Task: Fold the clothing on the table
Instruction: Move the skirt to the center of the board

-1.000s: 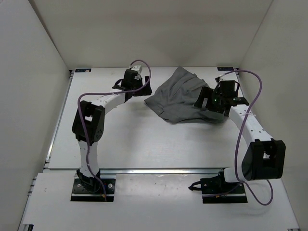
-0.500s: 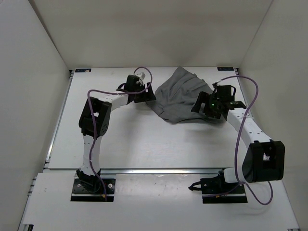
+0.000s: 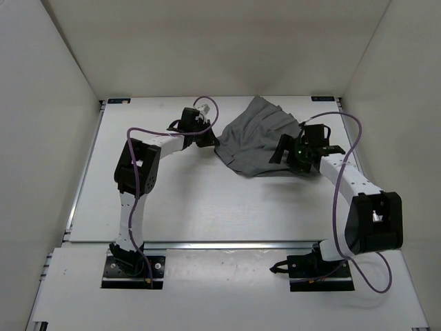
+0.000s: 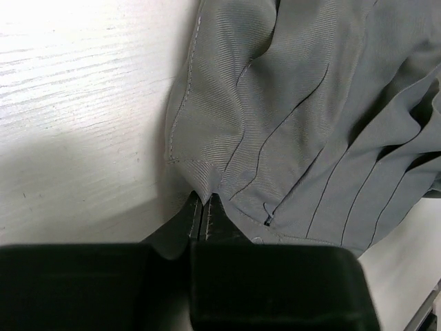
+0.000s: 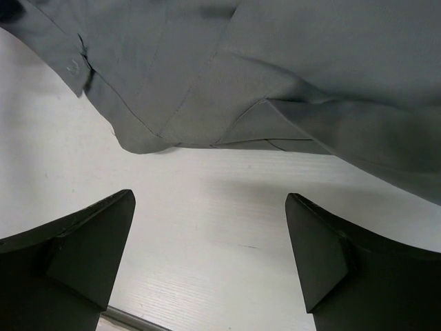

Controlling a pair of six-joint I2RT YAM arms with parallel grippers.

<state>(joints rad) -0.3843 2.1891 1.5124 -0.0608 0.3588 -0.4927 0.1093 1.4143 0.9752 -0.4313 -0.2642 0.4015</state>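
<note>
The grey clothing (image 3: 258, 138) lies crumpled at the back right of the white table (image 3: 207, 200). My left gripper (image 3: 210, 140) sits at its left corner. In the left wrist view the fingers (image 4: 204, 201) are pressed together on a pointed fold of the clothing's (image 4: 289, 103) hemmed edge. My right gripper (image 3: 282, 153) hovers at the garment's right side. Its jaws (image 5: 210, 198) stand wide apart over bare tabletop, with the clothing's (image 5: 275, 69) lower edge just beyond the fingertips and nothing between them.
White walls close in the table on three sides. A metal rail (image 3: 227, 243) runs along the near edge in front of the arm bases. Purple cables loop above both arms. A table edge (image 5: 131, 318) shows just under my right gripper.
My left gripper slid right to the garment's left corner and closed on it. My right gripper shifted slightly left along the garment's right side, still open.
</note>
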